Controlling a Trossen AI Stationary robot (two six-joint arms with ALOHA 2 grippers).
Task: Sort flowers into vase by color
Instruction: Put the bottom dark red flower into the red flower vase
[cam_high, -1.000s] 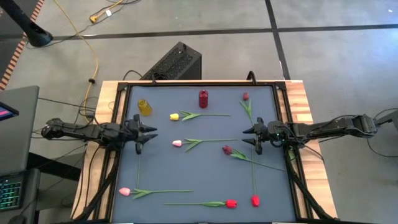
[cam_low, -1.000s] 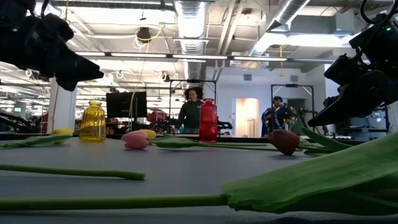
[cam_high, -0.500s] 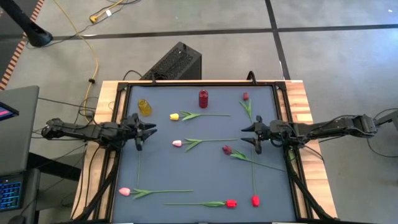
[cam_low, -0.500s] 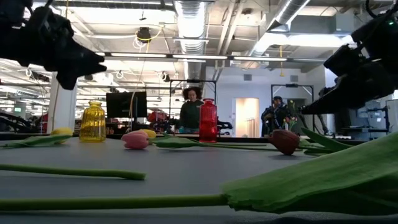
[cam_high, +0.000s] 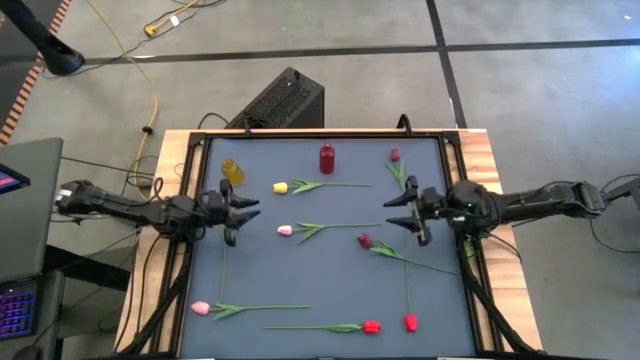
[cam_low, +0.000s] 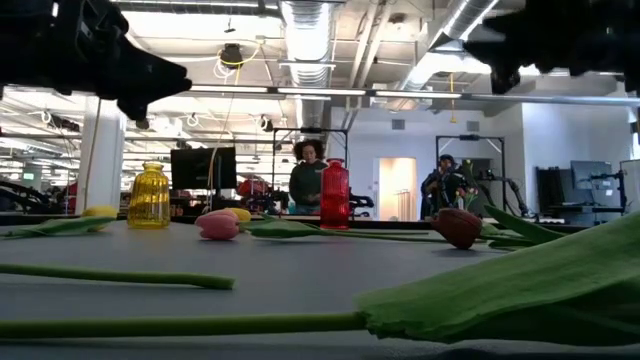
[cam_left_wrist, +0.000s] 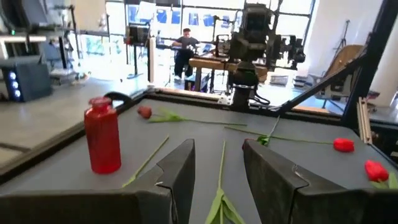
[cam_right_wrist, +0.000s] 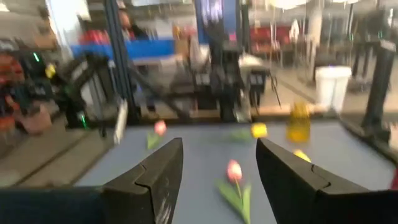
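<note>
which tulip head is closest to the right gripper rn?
The dark maroon tulip, lying just below and left of the right gripper in the high view. The maroon one near the top edge is farther.

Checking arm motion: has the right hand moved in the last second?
Yes. In the high view the right hand has shifted slightly up-table toward the maroon tulip and risen in the low view; fingers open, empty.

Yellow vase (cam_low: 149, 195), red vase (cam_low: 334, 193); hands apparently aloft.
</note>
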